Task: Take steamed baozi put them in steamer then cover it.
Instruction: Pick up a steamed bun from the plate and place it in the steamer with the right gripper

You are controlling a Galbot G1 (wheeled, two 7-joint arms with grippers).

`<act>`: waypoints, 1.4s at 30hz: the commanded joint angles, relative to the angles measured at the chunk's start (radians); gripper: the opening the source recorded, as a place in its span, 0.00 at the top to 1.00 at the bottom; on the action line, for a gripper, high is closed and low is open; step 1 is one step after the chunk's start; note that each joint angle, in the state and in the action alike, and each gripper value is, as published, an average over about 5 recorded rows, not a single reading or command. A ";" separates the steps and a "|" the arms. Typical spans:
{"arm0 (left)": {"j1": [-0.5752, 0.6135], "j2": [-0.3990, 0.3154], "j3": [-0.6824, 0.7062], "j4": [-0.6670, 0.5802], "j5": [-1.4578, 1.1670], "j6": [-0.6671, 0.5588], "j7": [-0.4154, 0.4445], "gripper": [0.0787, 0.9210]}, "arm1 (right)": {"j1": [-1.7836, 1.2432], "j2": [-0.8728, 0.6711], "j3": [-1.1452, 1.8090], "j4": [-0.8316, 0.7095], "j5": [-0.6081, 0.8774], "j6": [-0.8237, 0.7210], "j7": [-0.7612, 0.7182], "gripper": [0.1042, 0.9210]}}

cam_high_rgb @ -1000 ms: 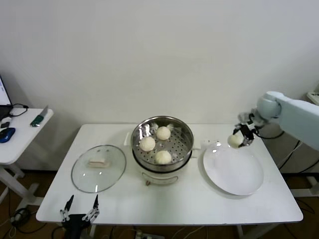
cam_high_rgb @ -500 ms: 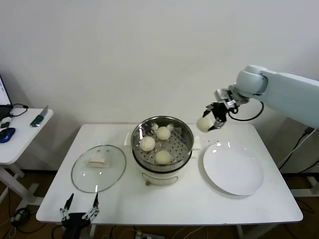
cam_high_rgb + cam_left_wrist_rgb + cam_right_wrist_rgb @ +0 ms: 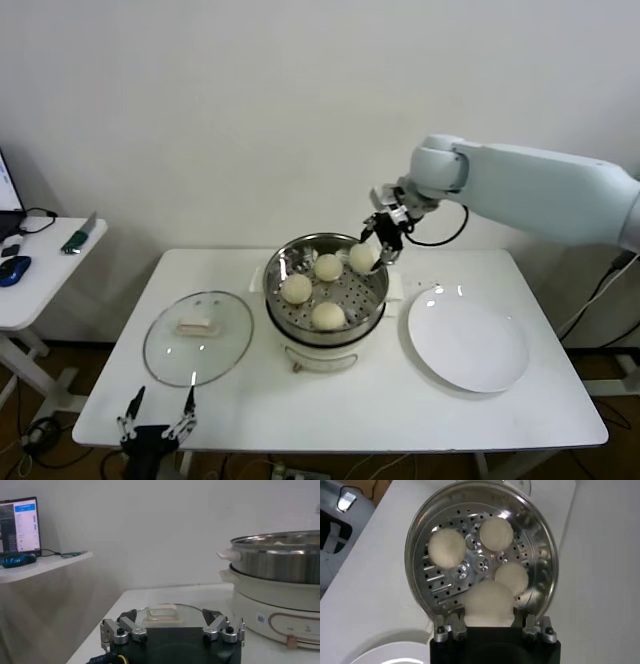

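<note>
Since the earlier frames the right gripper (image 3: 372, 250) has swung from above the white plate (image 3: 467, 340) across to the steamer (image 3: 325, 285), carrying the fourth baozi (image 3: 362, 257) with it; the plate now lies bare, well off to its outer side. The fingers pinch that bun, which in the wrist view bulges out from between them (image 3: 488, 605).

What the coming release seems to turn on is the free spot directly beneath the pincer. The three buns already on the perforated floor (image 3: 496, 533) sit ahead of it and to either side, the nearest (image 3: 512, 578) just beside the held one, so the gap lies on the rim side, close to the steamer wall.

The left gripper (image 3: 172, 630) hangs parked at the table's front edge, fingers spread, with the cover (image 3: 197, 337) lying flat just ahead of it, making this the nearer arm for the lid.
</note>
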 commanded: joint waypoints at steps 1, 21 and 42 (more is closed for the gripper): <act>0.001 -0.001 -0.002 -0.002 -0.001 0.000 0.000 0.12 | -0.082 0.094 -0.016 -0.048 -0.050 -0.014 0.012 0.32; 0.000 0.004 -0.007 -0.001 -0.005 -0.002 0.000 0.12 | -0.119 0.113 -0.034 -0.093 -0.085 -0.007 -0.004 0.32; 0.005 0.009 -0.010 -0.011 -0.006 0.005 0.001 0.12 | -0.073 0.075 0.005 -0.083 0.051 0.018 -0.027 0.12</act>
